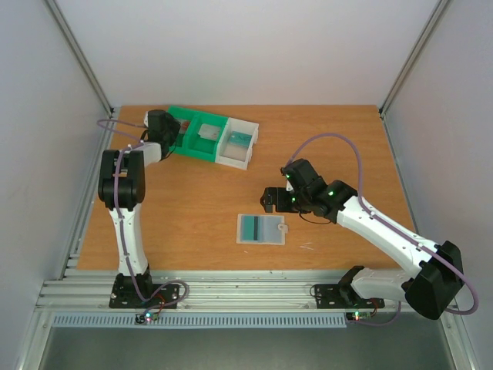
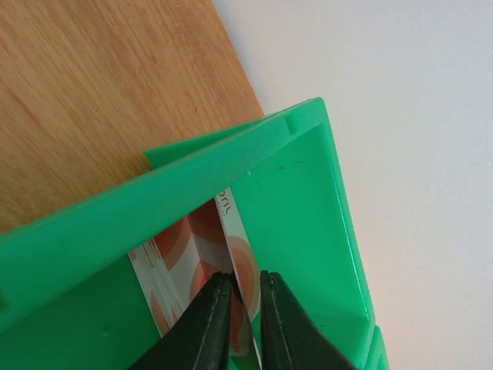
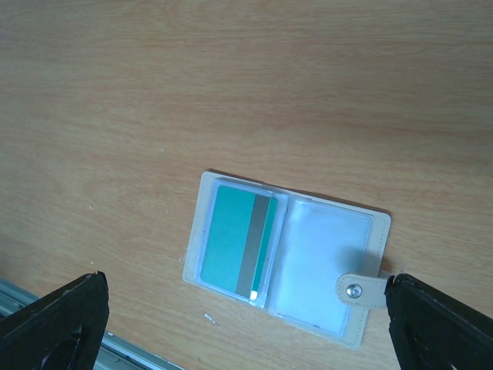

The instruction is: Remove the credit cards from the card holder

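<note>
Left tool (image 2: pixel 245 284) was down inside the end green compartment of the green-and-white compartment tray (image 1: pixel 202 151). The tray sat at the far edge of the desk (image 1: pixel 192 208), toward the far left corner. Jaws were narrow, only a thin slit between them. White card with red marks (image 2: pixel 189 258) stood tilted in that compartment, one edge running down into the slit. Could not tell from the left wrist view whether the jaws pinched it or just flanked it.

Right tool (image 1: pixel 268 199) hovered over the desk right of centre, jaws wide, holding nothing. Its fingers (image 3: pixel 54 324) showed at the bottom corners of the right wrist view.

Card holder (image 3: pixel 323 254) lay flat and opened out on the desk about mid-width, nearer the near edge than the far one. It was well apart from the tray and near the right tool in the top view. One panel held a teal card (image 3: pixel 231 239) with a grey stripe, inside the sleeve. The other panel looked cloudy, contents not readable. Tab (image 3: pixel 356 290) with a metal snap stuck out from that panel's outer edge.

Middle green compartment and the white compartment each had something flat in them, too small to name
</note>
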